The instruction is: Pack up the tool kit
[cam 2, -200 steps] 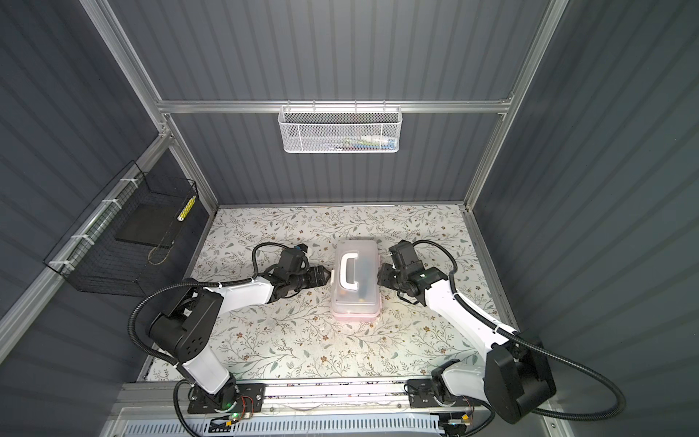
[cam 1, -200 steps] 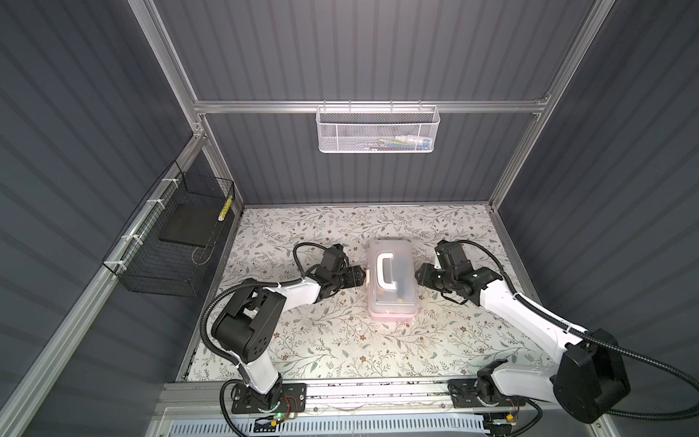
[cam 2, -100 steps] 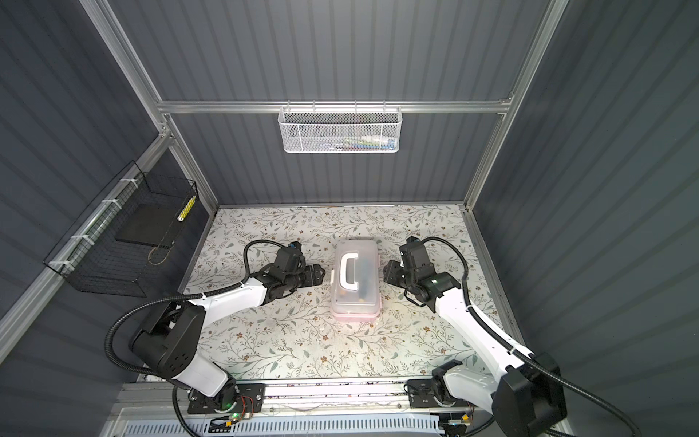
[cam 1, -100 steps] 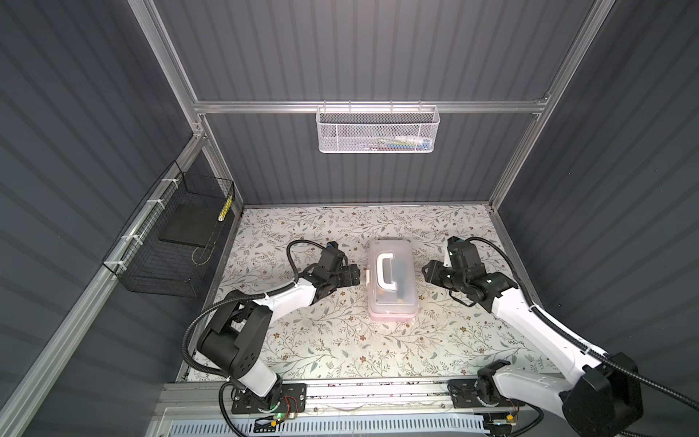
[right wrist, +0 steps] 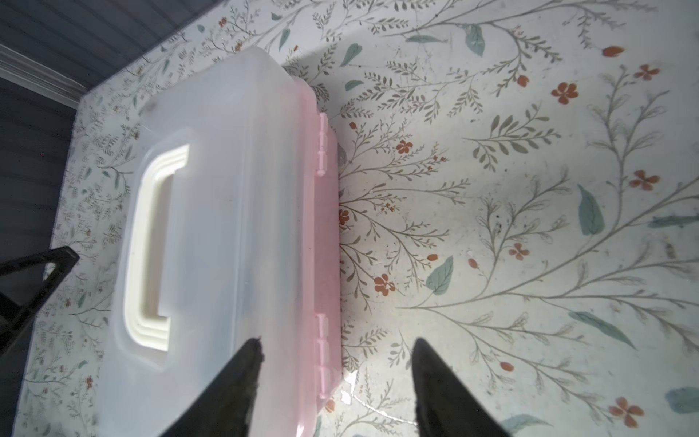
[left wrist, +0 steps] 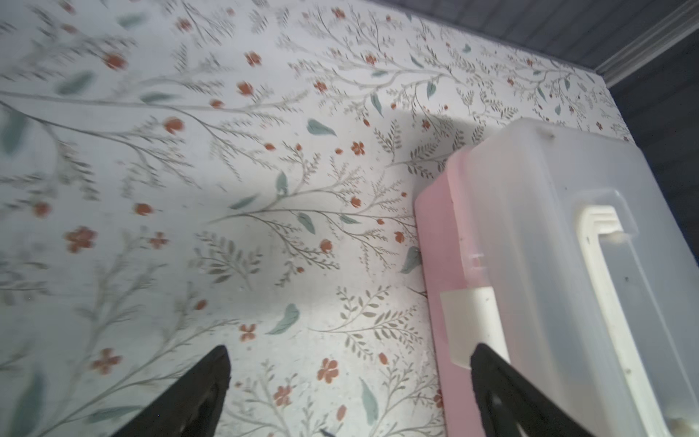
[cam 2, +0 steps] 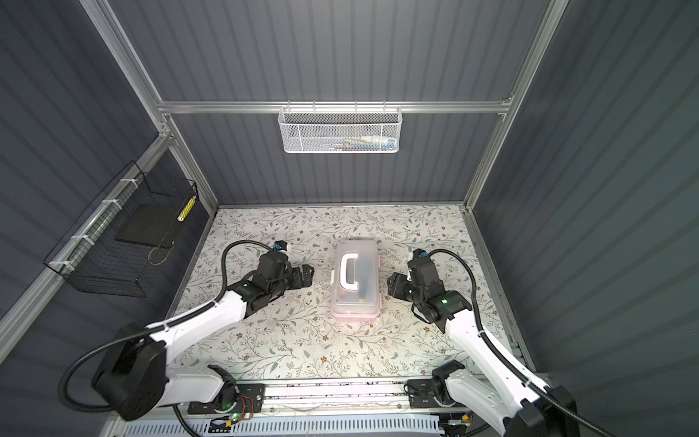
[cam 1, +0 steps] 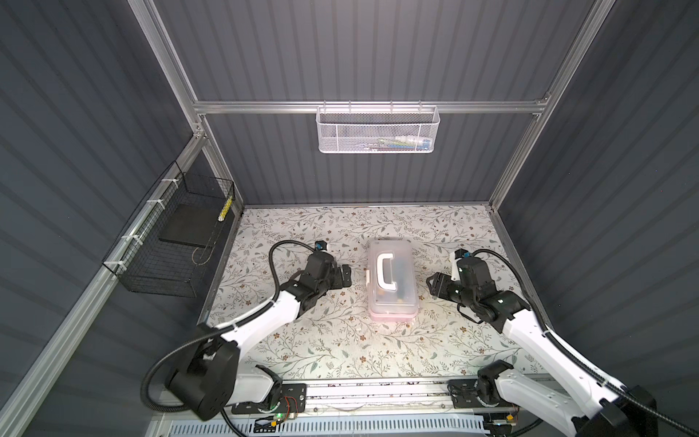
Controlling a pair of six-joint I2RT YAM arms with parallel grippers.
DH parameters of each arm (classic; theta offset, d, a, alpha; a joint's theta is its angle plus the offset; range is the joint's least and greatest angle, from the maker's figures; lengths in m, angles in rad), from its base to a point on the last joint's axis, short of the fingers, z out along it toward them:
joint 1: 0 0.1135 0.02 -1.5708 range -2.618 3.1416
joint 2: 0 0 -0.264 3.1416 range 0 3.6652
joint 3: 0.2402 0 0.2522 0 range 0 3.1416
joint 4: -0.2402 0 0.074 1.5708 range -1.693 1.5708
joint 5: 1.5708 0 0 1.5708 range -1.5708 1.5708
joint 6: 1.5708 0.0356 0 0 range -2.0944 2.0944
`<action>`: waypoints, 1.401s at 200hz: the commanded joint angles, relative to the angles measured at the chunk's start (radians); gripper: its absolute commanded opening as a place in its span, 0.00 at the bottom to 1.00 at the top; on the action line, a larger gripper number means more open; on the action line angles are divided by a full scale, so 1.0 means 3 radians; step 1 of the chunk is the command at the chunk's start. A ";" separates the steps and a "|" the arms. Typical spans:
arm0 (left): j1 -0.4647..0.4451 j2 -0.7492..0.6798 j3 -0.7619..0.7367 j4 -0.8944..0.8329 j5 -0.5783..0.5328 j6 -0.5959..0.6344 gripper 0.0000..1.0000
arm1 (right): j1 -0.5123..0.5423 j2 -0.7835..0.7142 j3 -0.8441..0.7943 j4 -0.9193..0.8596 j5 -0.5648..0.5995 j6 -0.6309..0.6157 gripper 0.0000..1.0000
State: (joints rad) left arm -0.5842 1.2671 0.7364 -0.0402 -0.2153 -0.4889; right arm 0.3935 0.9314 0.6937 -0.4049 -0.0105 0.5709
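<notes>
**Spread and empty on both sides**

The left end effector (cam 1: 343,276) gapes empty beside the small pink plastic case with frosted clear lid (cam 1: 393,299), which lies closed at the middle of the floral-patterned counter (cam 1: 321,340). The right end effector (cam 1: 432,284), also spread, holds nothing.

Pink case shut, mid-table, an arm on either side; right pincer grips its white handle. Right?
Not quite. The right pincer grips nothing: it is open and sits beside the pink case, clear of the white handle, with bare table between them in both top views. The rest holds.
</notes>
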 commanded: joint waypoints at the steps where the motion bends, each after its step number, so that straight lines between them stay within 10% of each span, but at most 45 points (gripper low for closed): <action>1: -0.0008 -0.0419 -0.0221 0.0027 -0.0858 0.0330 1.00 | -0.0002 -0.0192 -0.0044 -0.0062 0.0281 -0.0160 0.74; 62: 0.0045 -0.0539 -0.0803 0.1363 -0.2033 0.1770 1.00 | 0.0039 0.0062 -0.0206 0.0615 0.0826 -0.0573 0.83; 105: 0.1114 0.0059 -0.1200 0.2440 -0.1490 0.1720 1.00 | 0.0113 0.0255 -0.0194 0.1270 0.0946 -0.0887 0.88; 143: 0.1403 0.1253 -0.1203 0.3660 -0.0952 0.1649 1.00 | 0.0099 0.0286 -0.0223 0.1549 0.0985 -0.1106 0.91; 221: 0.1482 0.1531 -0.0984 0.3458 -0.0796 0.1620 1.00 | -0.0363 0.0436 -0.0612 0.2461 0.2152 -0.1836 0.95; 280: 0.1482 0.1509 -0.0962 0.3355 -0.0823 0.1589 1.00 | -0.1178 0.1366 -0.1150 0.4122 0.1101 -0.1768 0.99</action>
State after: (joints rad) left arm -0.1467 1.7145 0.4332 0.9638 -0.4656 -0.0036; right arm 0.0925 1.2705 0.4202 0.5377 0.4713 0.0349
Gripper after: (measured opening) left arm 0.996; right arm 0.985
